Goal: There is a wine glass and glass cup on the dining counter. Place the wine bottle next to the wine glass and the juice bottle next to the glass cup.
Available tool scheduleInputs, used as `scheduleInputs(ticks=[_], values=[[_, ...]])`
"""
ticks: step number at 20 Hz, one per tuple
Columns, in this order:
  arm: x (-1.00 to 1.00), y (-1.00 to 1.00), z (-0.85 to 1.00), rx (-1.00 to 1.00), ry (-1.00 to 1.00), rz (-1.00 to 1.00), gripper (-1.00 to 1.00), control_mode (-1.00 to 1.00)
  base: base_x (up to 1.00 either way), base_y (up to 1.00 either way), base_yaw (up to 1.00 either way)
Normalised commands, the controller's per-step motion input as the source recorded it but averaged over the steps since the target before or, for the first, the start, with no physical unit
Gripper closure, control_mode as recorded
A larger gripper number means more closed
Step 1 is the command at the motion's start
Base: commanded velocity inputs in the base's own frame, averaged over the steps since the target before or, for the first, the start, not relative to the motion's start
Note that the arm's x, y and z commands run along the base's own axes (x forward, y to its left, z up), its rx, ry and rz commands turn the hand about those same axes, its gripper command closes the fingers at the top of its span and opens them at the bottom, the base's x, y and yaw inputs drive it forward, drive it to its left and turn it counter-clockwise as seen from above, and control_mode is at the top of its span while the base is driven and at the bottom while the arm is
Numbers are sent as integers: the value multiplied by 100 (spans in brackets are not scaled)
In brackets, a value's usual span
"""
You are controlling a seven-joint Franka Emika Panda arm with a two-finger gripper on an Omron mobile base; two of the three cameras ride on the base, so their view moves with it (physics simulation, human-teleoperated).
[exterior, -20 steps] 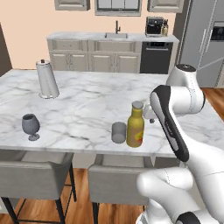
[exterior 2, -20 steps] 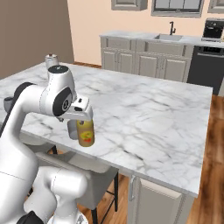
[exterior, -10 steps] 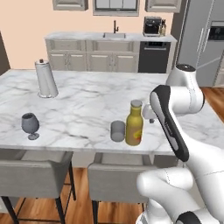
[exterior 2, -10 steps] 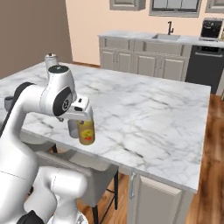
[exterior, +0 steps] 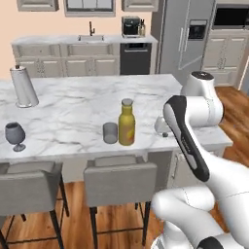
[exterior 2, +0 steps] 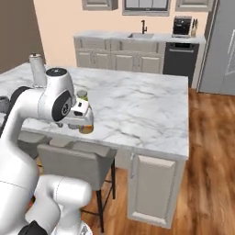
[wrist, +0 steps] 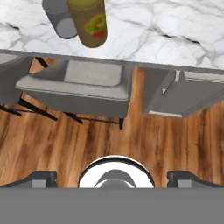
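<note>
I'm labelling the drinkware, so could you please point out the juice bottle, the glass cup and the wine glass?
juice bottle (exterior: 127, 127): left base view, amber body.
glass cup (exterior: 110, 133): left base view, grey side wall.
wine glass (exterior: 15, 132): left base view, rounded bowl.

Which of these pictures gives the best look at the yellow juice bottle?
The left base view: the juice bottle stands whole and unblocked on the dining counter, beside the glass cup. In the right base view the robot's arm hides most of it. The hand view shows its lower body and label.
</note>
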Motion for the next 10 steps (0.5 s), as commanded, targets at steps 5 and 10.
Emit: scheduleInputs(ticks=[5,10], values=[[0,0,0,0,0,0,-100,100,0,0,-96],[0,0,0,0,0,0,-100,100,0,0,-95]])
